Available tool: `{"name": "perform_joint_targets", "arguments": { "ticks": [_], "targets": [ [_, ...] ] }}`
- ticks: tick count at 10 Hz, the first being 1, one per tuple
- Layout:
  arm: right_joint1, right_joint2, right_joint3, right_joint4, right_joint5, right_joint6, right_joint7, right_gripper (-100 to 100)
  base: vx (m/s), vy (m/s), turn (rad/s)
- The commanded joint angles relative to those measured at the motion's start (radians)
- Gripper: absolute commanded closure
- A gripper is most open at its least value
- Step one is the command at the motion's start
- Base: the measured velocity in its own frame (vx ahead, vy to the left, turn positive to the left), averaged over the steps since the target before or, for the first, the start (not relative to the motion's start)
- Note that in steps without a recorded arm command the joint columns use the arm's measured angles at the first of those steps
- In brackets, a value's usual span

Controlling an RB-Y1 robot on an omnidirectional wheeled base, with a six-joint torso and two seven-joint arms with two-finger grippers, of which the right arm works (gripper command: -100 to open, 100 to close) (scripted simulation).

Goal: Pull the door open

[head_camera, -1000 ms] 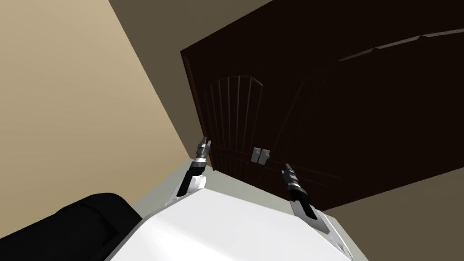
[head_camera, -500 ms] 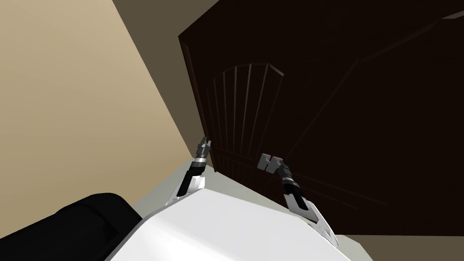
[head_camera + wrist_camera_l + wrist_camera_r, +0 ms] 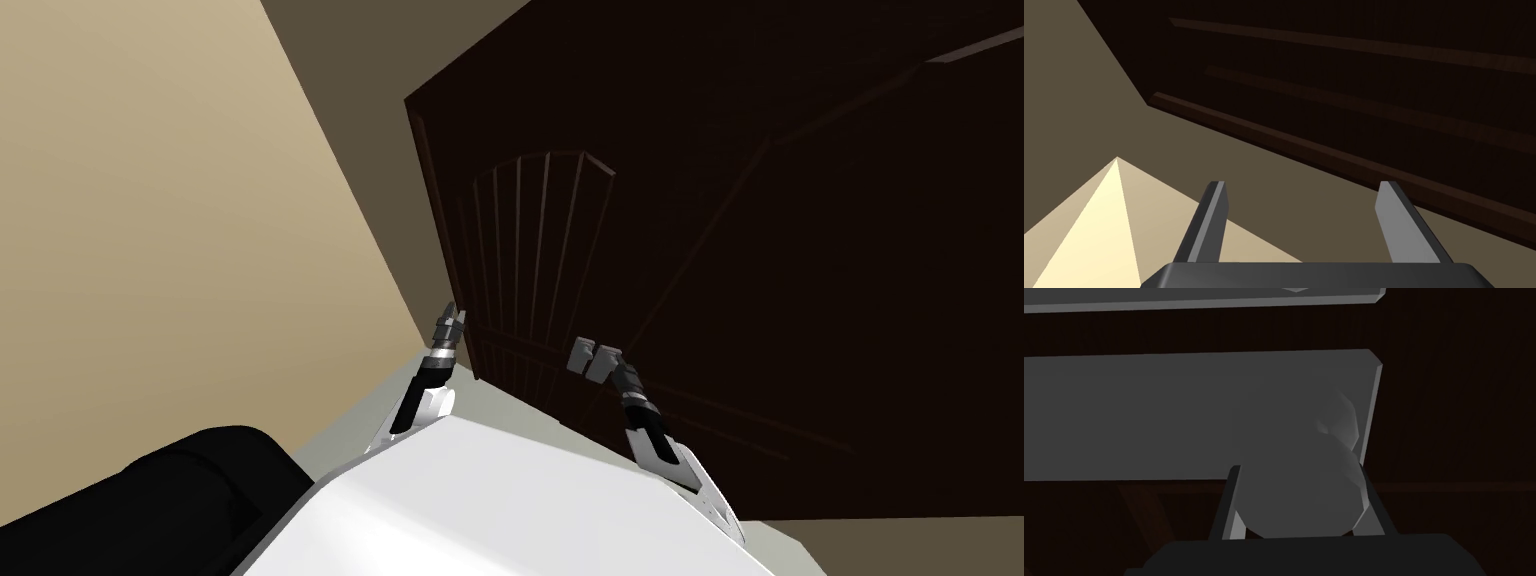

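The left gripper (image 3: 450, 322) hangs wide open, touching nothing, with the edge of the dark brown door (image 3: 750, 250) just ahead of its fingers. Further right, the right gripper (image 3: 1300, 469) is clamped on the round grey knob (image 3: 1304, 498), which stands out from a grey plate (image 3: 1149, 413) on the door.

right gripper (image 3: 1300, 472) clamps a round grey knob (image 3: 1304, 503), fingers pressing its sides; behind it a grey plate (image 3: 1139, 413) stretches toward the gripper's ten o'clock, on a dark door (image 3: 1454, 413).
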Motion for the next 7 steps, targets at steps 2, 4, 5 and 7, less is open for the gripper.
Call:
{"name": "perform_joint_targets", "arguments": {
  "ticks": [2, 4, 5, 7],
  "targets": [
    [0.026, -0.022, -0.027, 0.007, -0.004, 0.004, -0.005, 100, -0.164, -0.081, -0.131],
    [0.034, -0.024, -0.022, -0.004, -0.003, 0.001, -0.013, -100, -0.227, -0.051, -0.022],
    [0.038, -0.021, -0.016, -0.009, -0.001, -0.005, -0.016, -100, -0.217, 0.101, 0.015],
    [0.044, -0.013, 0.0, -0.022, 0.003, -0.017, -0.022, -100, -0.191, 0.13, 0.032]
  ]
}}
